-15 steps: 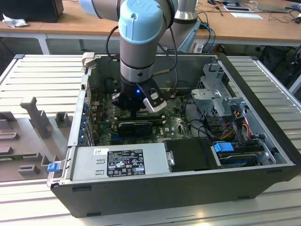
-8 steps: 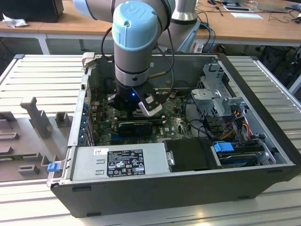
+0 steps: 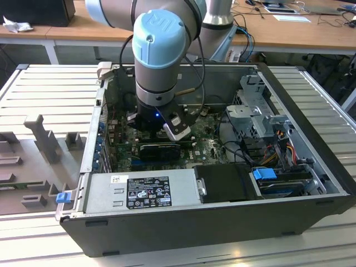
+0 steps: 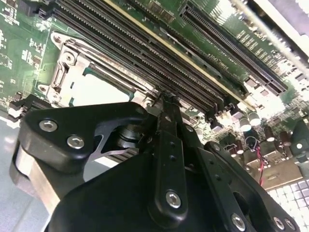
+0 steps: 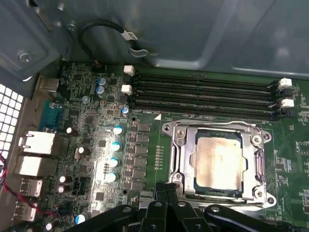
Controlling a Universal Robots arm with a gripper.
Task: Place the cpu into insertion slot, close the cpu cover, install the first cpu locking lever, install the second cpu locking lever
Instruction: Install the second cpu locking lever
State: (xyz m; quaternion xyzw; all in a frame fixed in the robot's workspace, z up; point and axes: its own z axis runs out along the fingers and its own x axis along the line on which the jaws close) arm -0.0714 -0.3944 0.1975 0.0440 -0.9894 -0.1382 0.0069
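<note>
In the exterior view I am seeing the arm [image 3: 158,50] reaching down into the open computer case [image 3: 311,211], its wrist hanging over the green board [image 3: 208,147]. The gripper [image 3: 153,132] is sitting low over the board, close behind the grey power supply [image 3: 142,189] along the case's near wall. From here I cannot tell how its fingers are standing.

In the second wrist view I am looking past the black gripper [image 4: 164,99] body at the board. The fingers [image 4: 166,113] are pressing together into one narrow tip, with nothing showing between them. That tip is hovering just beside the socket [image 4: 65,65], at its edge nearest the long black memory slots [image 4: 159,53]. The chip [image 4: 94,89] is lying pale inside the socket, partly hidden behind the gripper.

In the first wrist view I am seeing the chip [image 5: 218,163] lying flat in the socket [image 5: 176,145], with the silver cover [image 5: 186,162] lying down around it so the chip is showing through its window. The memory slots [image 5: 203,94] are running alongside the socket's far edge. The gripper [image 5: 167,189] tip is sitting just beside the socket's near corner.
</note>
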